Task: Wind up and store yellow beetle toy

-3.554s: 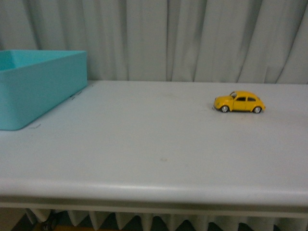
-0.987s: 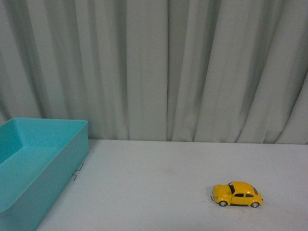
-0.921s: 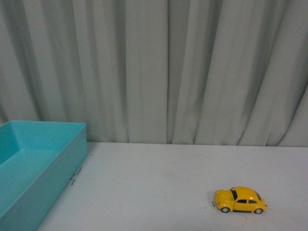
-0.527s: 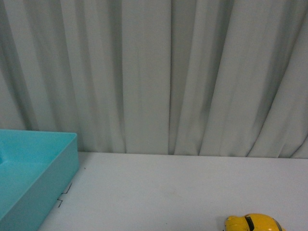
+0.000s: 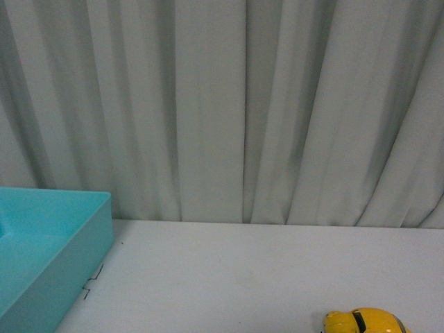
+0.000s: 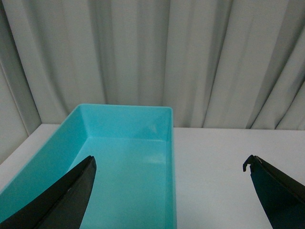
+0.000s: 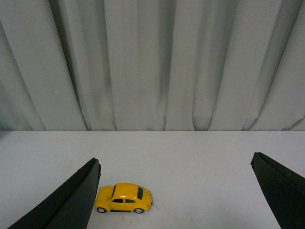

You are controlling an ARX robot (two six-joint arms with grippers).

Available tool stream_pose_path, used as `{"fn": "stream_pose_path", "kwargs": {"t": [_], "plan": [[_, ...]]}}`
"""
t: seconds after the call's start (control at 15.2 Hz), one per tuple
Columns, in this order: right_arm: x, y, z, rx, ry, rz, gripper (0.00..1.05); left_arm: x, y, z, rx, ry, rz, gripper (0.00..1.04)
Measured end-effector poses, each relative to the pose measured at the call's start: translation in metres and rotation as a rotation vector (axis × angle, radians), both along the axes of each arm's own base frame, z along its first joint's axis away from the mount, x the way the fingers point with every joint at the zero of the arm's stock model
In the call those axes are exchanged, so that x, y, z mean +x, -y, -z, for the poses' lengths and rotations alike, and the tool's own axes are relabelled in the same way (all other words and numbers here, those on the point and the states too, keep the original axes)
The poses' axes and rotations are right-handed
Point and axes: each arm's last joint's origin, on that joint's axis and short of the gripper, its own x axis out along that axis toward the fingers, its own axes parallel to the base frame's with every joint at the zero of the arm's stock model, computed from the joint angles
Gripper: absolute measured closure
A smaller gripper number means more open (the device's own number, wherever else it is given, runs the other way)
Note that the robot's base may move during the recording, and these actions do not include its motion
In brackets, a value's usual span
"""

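At far left the bin (image 5: 48,236) stands on the table (image 5: 229,270), and the left gripper (image 6: 169,162) hangs spread wide and empty, facing the bin's open top. Well apart to the right, at the front view's lower edge, the beetle (image 5: 368,321) sits on its wheels on the table. The right gripper (image 7: 175,160) is likewise spread wide and empty, the beetle ahead near one finger.

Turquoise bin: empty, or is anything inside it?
Empty where visible: the turquoise bin shows a bare floor; the yellow beetle toy stands outside on the table.
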Motion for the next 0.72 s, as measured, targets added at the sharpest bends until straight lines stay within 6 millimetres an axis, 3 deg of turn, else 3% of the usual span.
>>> {"fn": "stream_pose_path", "kwargs": {"t": [0.2,0.26,0.33,0.46,0.72], "plan": [[0.0,0.0,0.0,0.0,0.0,0.0,0.06,0.0,0.0,0.0,0.0,0.0,0.0,0.07],[0.002,-0.001,0.001,0.061,-0.027,0.09,0.06,0.0,0.0,0.0,0.0,0.0,0.0,0.07],[0.012,0.005,0.003,0.18,-0.047,0.29,0.06,0.0,0.0,0.0,0.0,0.0,0.003,0.07],[0.03,0.038,0.003,0.336,0.023,0.54,0.06,0.0,0.0,0.0,0.0,0.0,0.0,0.07],[0.1,0.094,-0.019,0.329,0.073,0.479,0.06,0.0,0.0,0.0,0.0,0.0,0.0,0.07]]}}
